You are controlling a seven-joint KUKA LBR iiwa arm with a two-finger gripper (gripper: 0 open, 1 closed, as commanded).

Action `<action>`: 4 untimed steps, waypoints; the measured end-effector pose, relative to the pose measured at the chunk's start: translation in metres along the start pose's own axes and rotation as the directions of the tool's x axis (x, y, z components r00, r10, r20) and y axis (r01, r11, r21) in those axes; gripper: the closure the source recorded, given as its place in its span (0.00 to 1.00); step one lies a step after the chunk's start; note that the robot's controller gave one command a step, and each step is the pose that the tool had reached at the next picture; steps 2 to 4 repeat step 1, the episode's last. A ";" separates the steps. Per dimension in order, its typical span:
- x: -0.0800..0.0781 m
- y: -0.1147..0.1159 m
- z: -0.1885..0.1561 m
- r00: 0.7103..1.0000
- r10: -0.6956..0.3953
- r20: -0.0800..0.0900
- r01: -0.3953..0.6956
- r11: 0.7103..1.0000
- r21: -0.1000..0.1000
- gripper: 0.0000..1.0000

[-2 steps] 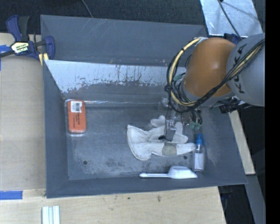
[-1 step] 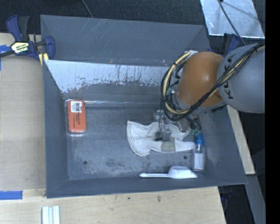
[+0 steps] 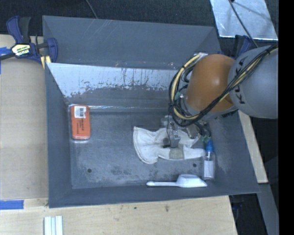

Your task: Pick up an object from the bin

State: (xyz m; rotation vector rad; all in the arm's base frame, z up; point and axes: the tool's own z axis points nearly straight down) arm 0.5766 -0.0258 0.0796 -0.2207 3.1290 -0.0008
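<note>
White crumpled cloth near right wall of grey metal bin lies under gripper, presumably for pickup; jaw state indeterminate.

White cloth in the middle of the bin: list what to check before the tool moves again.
1. Tool over the white cloth: ok, it sits on the cloth's right part.
2. Cloth gripped: cannot tell.
3. Bottle with the blue cap free of the cloth: cannot tell, it lies right at the cloth's right end.
4. White scoop apart from the cloth: ok, it lies nearer the front wall.
5. Orange block out of the way: ok, far at the left.
6. Tool away from the bin walls: ok.
</note>
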 end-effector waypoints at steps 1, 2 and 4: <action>0.004 -0.005 -0.188 1.000 0.006 0.004 -0.006 1.000 0.001 1.00; 0.004 -0.005 -0.188 1.000 0.006 0.004 -0.006 1.000 0.001 1.00; 0.004 -0.005 -0.188 1.000 0.006 0.004 -0.006 1.000 0.001 1.00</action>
